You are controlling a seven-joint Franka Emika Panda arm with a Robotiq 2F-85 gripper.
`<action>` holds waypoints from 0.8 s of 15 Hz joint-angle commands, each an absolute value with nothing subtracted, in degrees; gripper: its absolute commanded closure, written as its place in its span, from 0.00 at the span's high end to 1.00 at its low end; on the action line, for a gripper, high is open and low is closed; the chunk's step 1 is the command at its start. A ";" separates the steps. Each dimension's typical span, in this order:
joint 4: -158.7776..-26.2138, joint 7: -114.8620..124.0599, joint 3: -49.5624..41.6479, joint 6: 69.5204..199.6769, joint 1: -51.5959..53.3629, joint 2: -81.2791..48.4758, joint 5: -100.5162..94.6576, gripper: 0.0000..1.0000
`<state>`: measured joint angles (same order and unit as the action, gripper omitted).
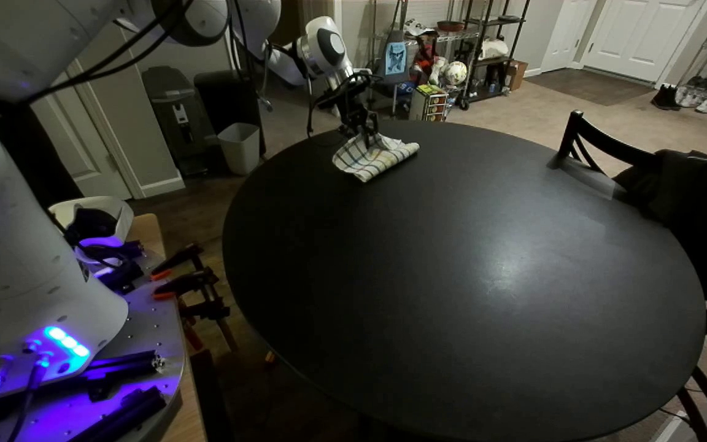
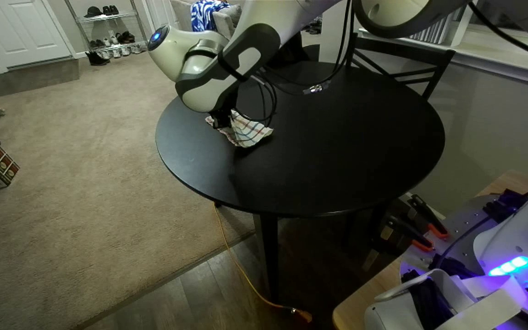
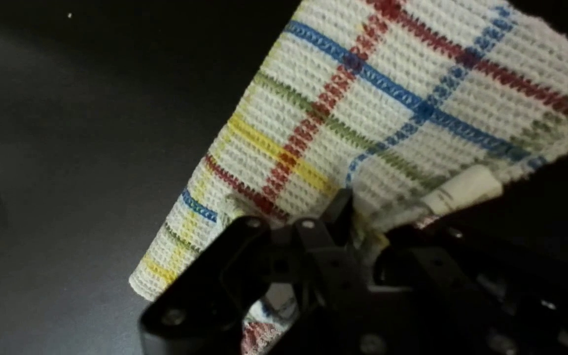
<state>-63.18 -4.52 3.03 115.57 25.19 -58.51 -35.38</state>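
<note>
Rnd blk table point(image 1: 464, 258) w/ checked cloth point(image 1: 384, 158) in pinch of gripper point(image 1: 366, 141), tan carpet point(image 2: 103, 160) alongside, shoe rack point(image 2: 108, 17) nr door point(image 2: 21, 30)

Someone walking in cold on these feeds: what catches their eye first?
Probably the white checked cloth, its coloured lines vivid against the dark round table, near whose edge it lies with the gripper shut on it. Next, likely the glowing blue lights low on the arm's base, beside the table in both exterior views.
</note>
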 commanded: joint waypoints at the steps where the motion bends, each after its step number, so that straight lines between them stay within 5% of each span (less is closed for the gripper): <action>1: -61.33 -7.04 3.55 114.62 24.78 -58.93 -35.00 0.02; 2: -61.17 -6.92 3.50 114.46 24.75 -58.96 -34.97 0.02; 3: -60.90 -6.63 3.39 114.46 24.75 -59.17 -34.98 0.31; 12: -60.35 -6.65 3.38 113.76 24.87 -59.84 -35.01 0.82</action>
<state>-62.02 -4.53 3.04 115.27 25.03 -59.08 -35.37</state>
